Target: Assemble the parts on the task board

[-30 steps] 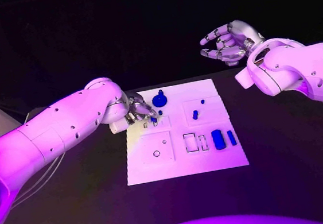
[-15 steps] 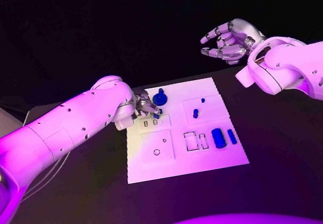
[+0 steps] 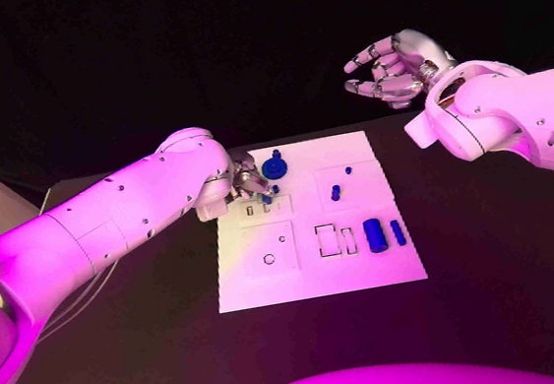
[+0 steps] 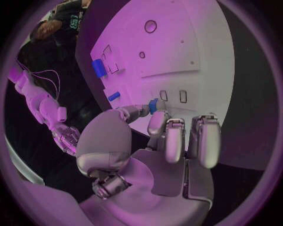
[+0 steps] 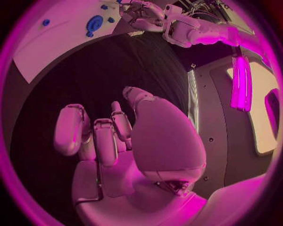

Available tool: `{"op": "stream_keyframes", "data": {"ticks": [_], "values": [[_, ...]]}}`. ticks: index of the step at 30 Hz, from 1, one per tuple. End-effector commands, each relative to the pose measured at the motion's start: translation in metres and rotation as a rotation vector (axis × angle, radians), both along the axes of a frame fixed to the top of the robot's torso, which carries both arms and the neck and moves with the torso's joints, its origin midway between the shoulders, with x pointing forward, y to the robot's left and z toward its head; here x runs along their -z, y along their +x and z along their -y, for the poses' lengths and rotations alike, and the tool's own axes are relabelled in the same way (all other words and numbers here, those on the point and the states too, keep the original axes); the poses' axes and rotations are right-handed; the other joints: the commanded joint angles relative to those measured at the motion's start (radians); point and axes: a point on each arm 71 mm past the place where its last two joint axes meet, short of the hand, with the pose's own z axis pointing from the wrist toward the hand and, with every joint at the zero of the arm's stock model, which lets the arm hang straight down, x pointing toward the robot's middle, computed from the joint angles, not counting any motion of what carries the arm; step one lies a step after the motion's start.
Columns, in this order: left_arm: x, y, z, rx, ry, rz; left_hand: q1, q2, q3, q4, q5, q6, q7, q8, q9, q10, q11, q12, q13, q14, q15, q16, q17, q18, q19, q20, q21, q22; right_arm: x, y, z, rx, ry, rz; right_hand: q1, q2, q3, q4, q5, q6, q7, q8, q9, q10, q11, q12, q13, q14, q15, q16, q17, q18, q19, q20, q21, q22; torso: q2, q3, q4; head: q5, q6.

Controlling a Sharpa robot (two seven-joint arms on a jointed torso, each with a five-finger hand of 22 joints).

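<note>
White and flat, the task board (image 3: 311,221) lies in the middle of the black table (image 3: 135,375), and in the head view the work looks only partly done: a round blue part (image 3: 275,166) stands near the far edge, a small blue peg (image 3: 336,192) stands right of the board's middle, and two longer blue parts (image 3: 374,237) lie side by side at the near right, beside outlined pockets that look unfilled. A ringed hole (image 3: 269,259) at the near left also looks open. The left hand (image 3: 250,184) hangs over the far left of the board, fingertips pinching a small blue piece (image 3: 265,197) above two slots there; I judge this piece is about to be seated, with the loose parts left to place. The right hand (image 3: 393,71) is raised far right, well apart from the board, fingers curled in on nothing. In the left wrist view, the thumb and a finger meet on the small blue piece (image 4: 153,105) just beside the two slots (image 4: 173,96); whether it touches the board is hidden by the fingers. In the right wrist view, the right hand (image 5: 118,136) shows nothing in its curled fingers, and the board's far parts are too small to tell apart.
</note>
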Motion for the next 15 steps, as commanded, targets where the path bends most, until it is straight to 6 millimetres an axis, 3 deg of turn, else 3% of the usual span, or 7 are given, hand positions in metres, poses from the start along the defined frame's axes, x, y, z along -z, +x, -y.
{"op": "stream_keyframes", "data": {"ticks": [1, 15], "values": [[0.002, -0.002, 0.003, 0.027, 0.019, -0.017, 0.002, 0.011, 0.158, -0.166, 0.005, 0.022, -0.026, 0.004, 0.002, 0.005, -0.002, 0.000, -0.001, 0.104, -0.009, 0.003, 0.263, -0.017, 0.043, -0.009, 0.006, 0.135, 0.000, -0.001, -0.002, -0.019, -0.012, 0.003, -0.002, -0.008, 0.004, -0.001, 0.003, -0.006, -0.003, 0.005, -0.002, -0.007, 0.000, -0.005, -0.001, 0.066, -0.001, -0.005, 0.105, 0.005, -0.008, -0.001, -0.005, -0.001, 0.000, -0.0006, 0.0000, 0.002, -0.001], [0.013, -0.007, 0.002, 0.040, 0.046, -0.048, 0.002, 0.011, 0.159, -0.166, 0.006, 0.022, -0.026, 0.005, 0.002, 0.005, -0.002, 0.000, -0.001, 0.104, -0.009, 0.003, 0.263, -0.017, 0.042, -0.009, 0.005, 0.134, 0.000, -0.001, -0.002, -0.021, -0.013, 0.003, -0.002, -0.008, 0.004, -0.001, 0.003, -0.006, -0.003, 0.005, -0.002, -0.007, 0.000, -0.005, -0.001, 0.066, -0.001, -0.005, 0.105, 0.005, -0.008, -0.001, -0.005, -0.001, 0.001, -0.0008, 0.0000, 0.003, -0.005]]}}
